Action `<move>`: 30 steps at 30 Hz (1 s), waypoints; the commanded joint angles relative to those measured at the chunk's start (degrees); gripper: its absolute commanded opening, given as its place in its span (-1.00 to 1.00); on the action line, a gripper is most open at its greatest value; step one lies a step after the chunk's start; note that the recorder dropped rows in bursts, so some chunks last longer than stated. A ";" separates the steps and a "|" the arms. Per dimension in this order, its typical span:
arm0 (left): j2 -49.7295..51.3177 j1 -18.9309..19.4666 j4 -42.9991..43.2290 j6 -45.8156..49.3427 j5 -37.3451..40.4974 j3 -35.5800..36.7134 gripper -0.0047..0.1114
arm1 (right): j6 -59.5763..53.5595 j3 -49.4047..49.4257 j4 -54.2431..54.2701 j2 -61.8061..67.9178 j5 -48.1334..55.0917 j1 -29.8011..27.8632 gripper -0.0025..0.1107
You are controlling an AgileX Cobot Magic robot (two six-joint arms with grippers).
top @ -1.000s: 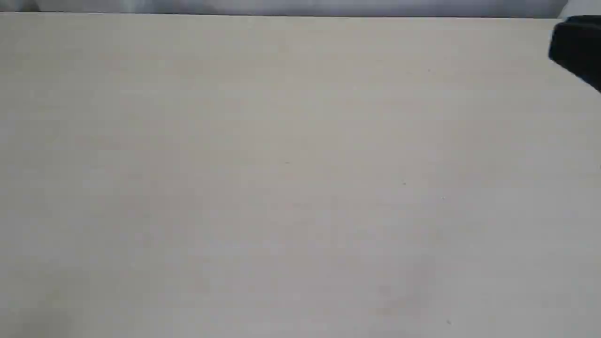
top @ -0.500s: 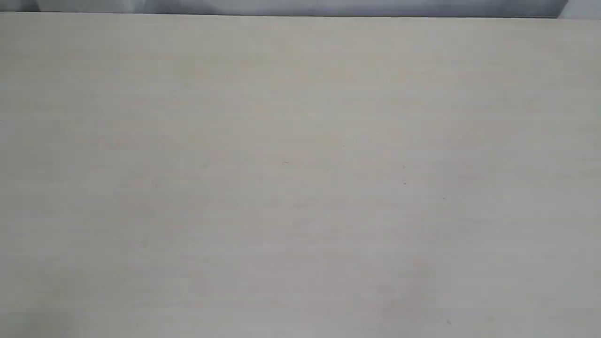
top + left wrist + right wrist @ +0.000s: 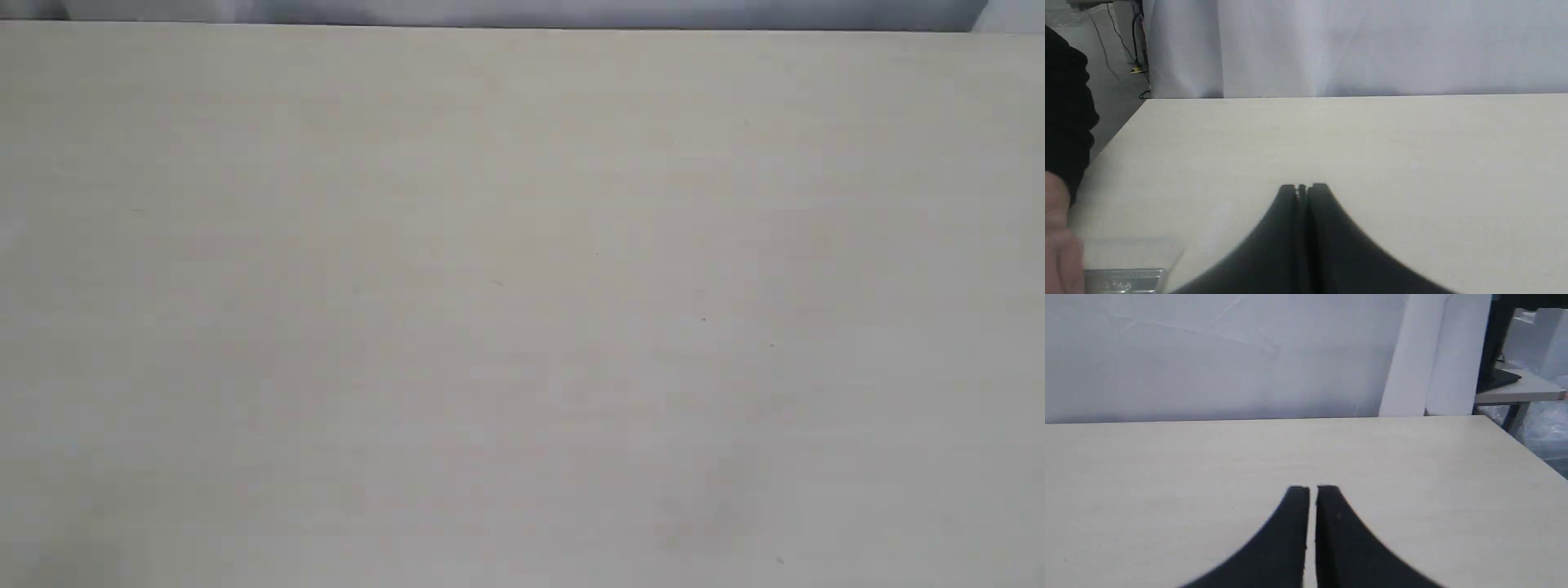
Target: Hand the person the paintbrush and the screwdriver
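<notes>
Neither the paintbrush nor the screwdriver shows in any view. In the left wrist view, the person's hand (image 3: 1059,249), bare and light-skinned below a black sleeve (image 3: 1065,114), sits at the picture's edge by the table's corner. My left gripper (image 3: 1302,188) is shut with nothing between its black fingers, low over the table and apart from that hand. My right gripper (image 3: 1312,490) is also shut and empty, with only a thin slit between its fingers. Neither gripper appears in the exterior view.
The pale wooden table (image 3: 522,294) fills the exterior view. A clear flat packet with a silver strip (image 3: 1124,279) lies beside the person's hand; I cannot tell what it is. White curtains (image 3: 1372,45) hang behind the table. A desk (image 3: 1515,390) stands off its far corner.
A dark shape at the exterior view's upper right edge one second ago has left the picture. The table looks the same otherwise.
</notes>
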 commanded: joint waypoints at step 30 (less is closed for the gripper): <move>-0.14 -0.47 -0.10 -0.12 -0.45 0.12 -0.92 | -16.17 6.72 12.65 -2.17 0.45 -0.45 -0.88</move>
